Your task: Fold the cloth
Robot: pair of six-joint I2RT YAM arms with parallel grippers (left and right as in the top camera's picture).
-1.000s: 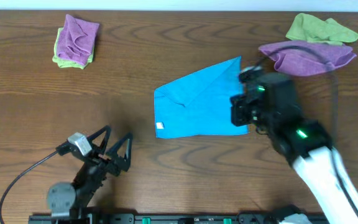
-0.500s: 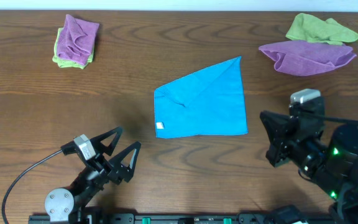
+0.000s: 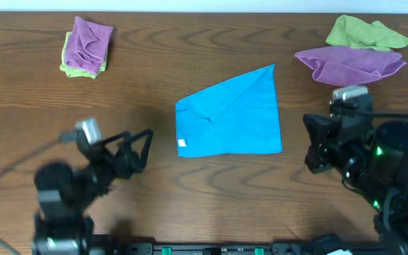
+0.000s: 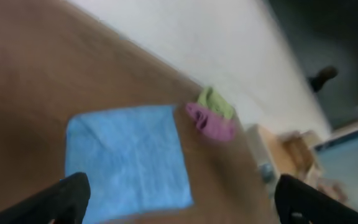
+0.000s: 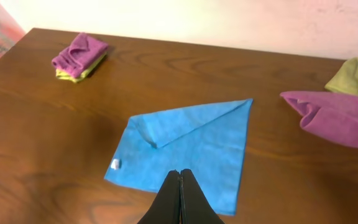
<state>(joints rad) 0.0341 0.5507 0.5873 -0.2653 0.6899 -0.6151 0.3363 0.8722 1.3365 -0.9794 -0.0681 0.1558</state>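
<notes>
Middle of the tabletop: the cloth point(image 3: 229, 117) lies flat on the dark wood tabletop point(image 3: 190, 42), between the two arms and touched by neither.
Left gripper: the left gripper point(image 3: 140, 149) hovers just off the cloth's tagged side with its fingers point(image 4: 61, 200) spread wide apart; the arm is blurred in the overhead view.
Right gripper: the right gripper point(image 5: 179, 186) sits near the cloth's right edge, fingers pressed together on nothing.
Step in hand: this looks like the approach for the next fold, since one triangular flap is already turned over along the far edge.
Doing it well: the right fingers would need to part first. Each gripper should then pinch a near corner low against the wood, lift only slightly, and carry it across so the edges meet squarely.
Material: sky-blue microfibre with a matte, fine nap, thin and limp. It will probably sag and drag, and it is unlikely to hold a sharp crease.
Shape: a lopsided four-sided outline, pointed at the far right, with a white tag point(image 3: 183, 144) at the near left corner.
Other cloths: a folded purple-over-lime stack point(image 3: 87, 46) sits far left. A loose purple cloth point(image 3: 349, 64) and a lime-green cloth point(image 3: 365, 32) sit far right. All are apart from the blue one.
</notes>
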